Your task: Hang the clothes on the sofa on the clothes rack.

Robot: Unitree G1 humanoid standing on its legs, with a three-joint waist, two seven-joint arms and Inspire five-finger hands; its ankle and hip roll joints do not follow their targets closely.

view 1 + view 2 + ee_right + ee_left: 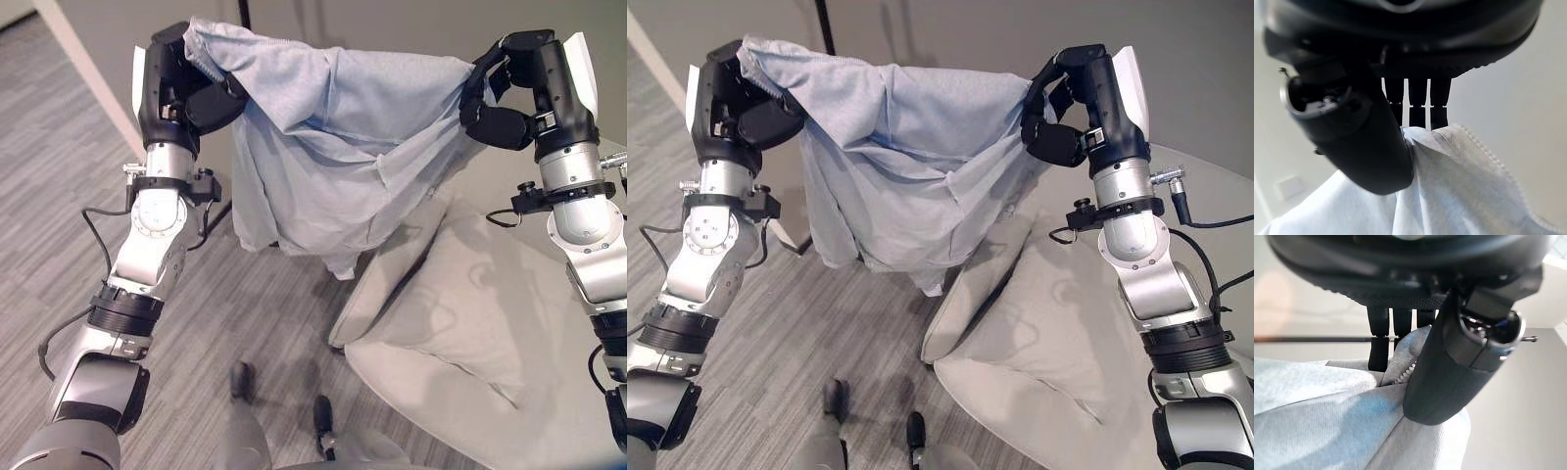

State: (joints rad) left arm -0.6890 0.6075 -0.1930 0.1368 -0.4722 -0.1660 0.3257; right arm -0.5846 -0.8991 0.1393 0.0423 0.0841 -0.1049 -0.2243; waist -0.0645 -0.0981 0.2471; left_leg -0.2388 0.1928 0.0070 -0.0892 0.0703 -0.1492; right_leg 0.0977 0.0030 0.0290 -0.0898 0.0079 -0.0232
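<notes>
- left hand (181, 83) upper left of frame, fingers and thumb pinched on one end of pale blue-grey garment (333, 147)
- right hand (509, 93) upper right, pinching the other end
- garment stretched left-right between both hands, sagging crumpled in the middle, raised over grey sofa cushion (460, 323) at lower right

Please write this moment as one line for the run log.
left robot hand: shut on grey garment | right robot hand: shut on garment | garment: held spread in air above sofa | rack pole: behind garment
</notes>
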